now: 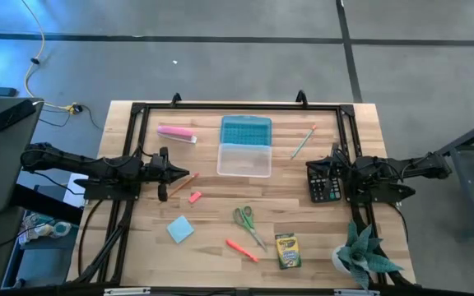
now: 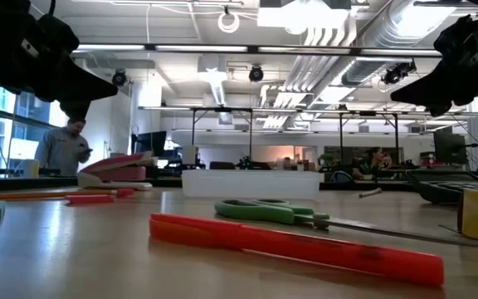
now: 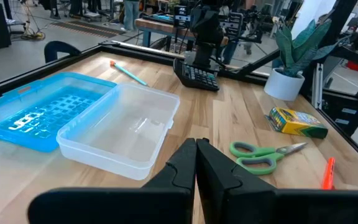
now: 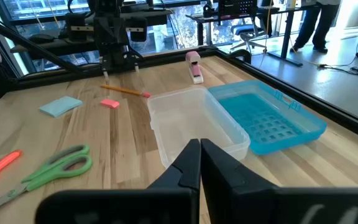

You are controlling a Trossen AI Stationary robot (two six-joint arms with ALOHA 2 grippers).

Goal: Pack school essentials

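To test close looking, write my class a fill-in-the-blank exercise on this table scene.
1. The clear case lies open and ____ inside.
2. The left gripper has its fingers ____.
3. The scissors have ____ handles.
4. The potted plant stands on the robot's ____ side.

Answers: empty; shut; green; right

Scissors (image 1: 245,220) between marker (image 1: 242,250), case (image 1: 245,146)

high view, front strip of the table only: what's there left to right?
light-blue note pad → orange marker → green-handled scissors → crayon box → potted plant
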